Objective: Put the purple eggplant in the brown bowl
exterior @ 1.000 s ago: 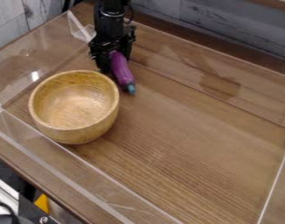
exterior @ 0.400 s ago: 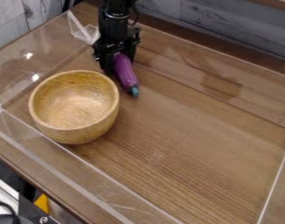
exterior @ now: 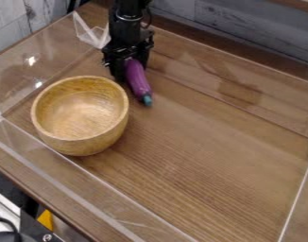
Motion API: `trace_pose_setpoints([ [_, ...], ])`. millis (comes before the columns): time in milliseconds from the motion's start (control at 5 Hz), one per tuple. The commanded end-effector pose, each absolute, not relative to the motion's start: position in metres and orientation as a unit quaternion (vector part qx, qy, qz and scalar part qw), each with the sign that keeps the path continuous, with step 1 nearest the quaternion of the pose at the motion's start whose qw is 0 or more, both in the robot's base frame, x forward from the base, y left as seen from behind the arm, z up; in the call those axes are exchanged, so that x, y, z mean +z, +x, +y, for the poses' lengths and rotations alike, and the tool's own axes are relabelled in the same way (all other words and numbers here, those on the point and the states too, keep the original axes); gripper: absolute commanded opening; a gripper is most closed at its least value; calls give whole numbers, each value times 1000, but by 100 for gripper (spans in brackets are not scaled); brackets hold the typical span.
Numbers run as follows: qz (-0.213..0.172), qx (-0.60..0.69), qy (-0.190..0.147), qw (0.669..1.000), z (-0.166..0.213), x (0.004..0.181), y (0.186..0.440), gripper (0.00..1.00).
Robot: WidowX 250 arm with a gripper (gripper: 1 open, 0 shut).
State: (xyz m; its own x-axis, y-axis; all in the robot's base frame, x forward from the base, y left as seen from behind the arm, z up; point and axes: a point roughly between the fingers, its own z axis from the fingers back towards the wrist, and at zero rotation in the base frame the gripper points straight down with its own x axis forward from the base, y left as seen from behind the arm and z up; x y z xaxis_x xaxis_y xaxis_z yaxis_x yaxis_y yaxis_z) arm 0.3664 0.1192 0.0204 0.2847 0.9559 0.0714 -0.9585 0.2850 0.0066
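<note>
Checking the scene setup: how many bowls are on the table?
1. The brown bowl sits on the wooden table at the left, near the purple eggplant. None appears hidden.

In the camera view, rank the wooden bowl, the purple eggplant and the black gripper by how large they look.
1. Round light-brown wooden bowl, clearly the largest.
2. Black gripper with the arm part above it; it runs out of frame at the top, so its full extent is unsure.
3. Slim glossy purple eggplant, smallest; its upper end is hidden by the gripper.

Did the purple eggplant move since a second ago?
Yes. The purple eggplant has moved a little right and down in the view and lies just up and right of the brown bowl, with the gripper still down on its upper end.
</note>
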Motion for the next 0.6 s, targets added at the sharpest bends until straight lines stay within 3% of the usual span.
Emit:
trace_pose_setpoints([
  [0, -49, 575, 16, 817, 102, 39, 376, 0],
  [400, -51, 571, 18, 819, 100, 44, 374, 0],
])
